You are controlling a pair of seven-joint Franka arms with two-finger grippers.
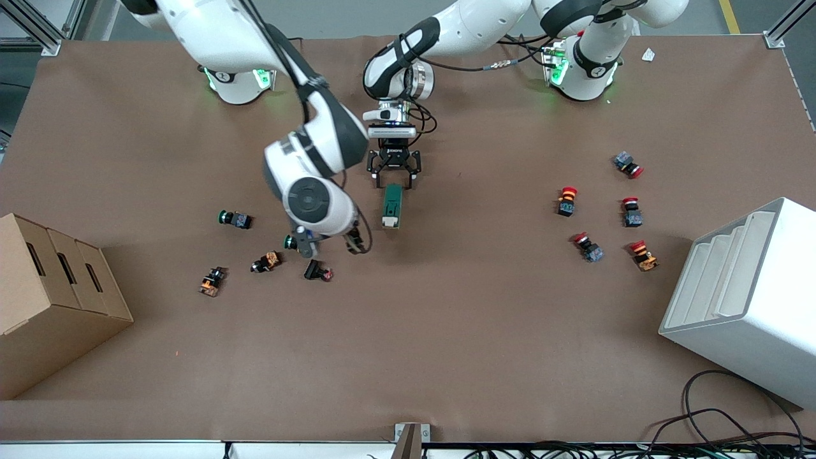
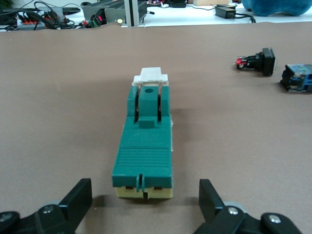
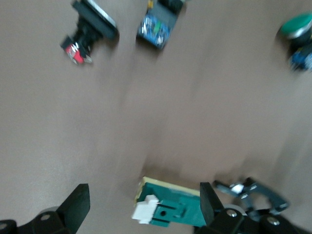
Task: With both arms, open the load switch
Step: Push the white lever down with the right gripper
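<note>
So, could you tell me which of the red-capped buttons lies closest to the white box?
The one with the orange body, nearest the front camera of the five at the left arm's end; it sits right beside the white box.

**Both arms reaching in toward mid-table, fingers spread**

The left arm is stretching from its base toward the table's middle, its left gripper point(image 1: 394, 180) pointing more forward than down with fingers point(image 2: 78, 200) standing wide apart. The right arm is bending across beside it, its right gripper point(image 1: 328, 245) hanging well above the table, fingers point(image 3: 78, 204) likewise parted.
</note>
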